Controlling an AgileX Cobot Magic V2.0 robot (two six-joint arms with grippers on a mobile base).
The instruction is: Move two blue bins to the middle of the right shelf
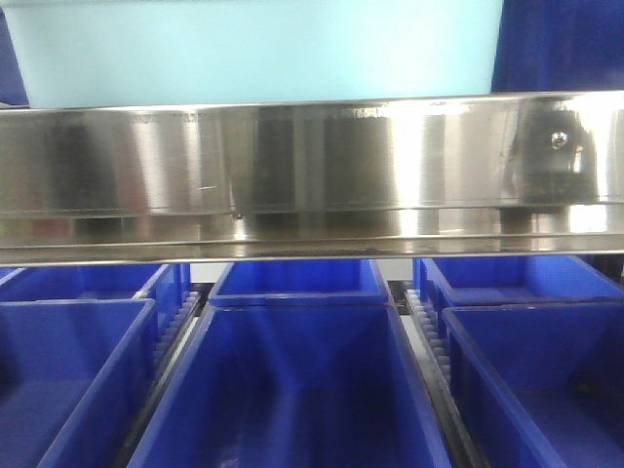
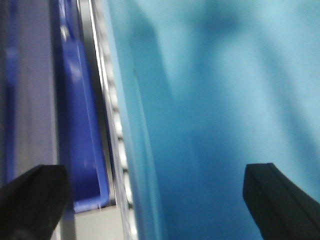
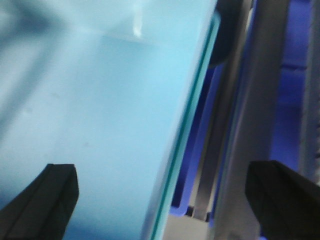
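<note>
- The pale turquoise bin (image 1: 263, 44) is a flat, unpatterned light aqua. In the right wrist view its rim (image 3: 186, 150) runs a darker teal line.
- The shelf rail (image 1: 312, 175) is polished silver steel, streaked with vertical bands of grey shadow and white glare.
- The deep blue bins (image 1: 292, 390) are a plain, saturated royal blue.
- The roller tracks (image 1: 426, 336) are whitish-grey with a ribbed pattern.
- The left gripper (image 2: 155, 175) and the right gripper (image 3: 162, 172) are both matte black.

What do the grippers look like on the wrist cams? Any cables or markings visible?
The left gripper and right gripper each show only two fingers: matte black, blocky, with angled edges. No cables, labels or markings are in view. The arms themselves don't appear in any view.
</note>
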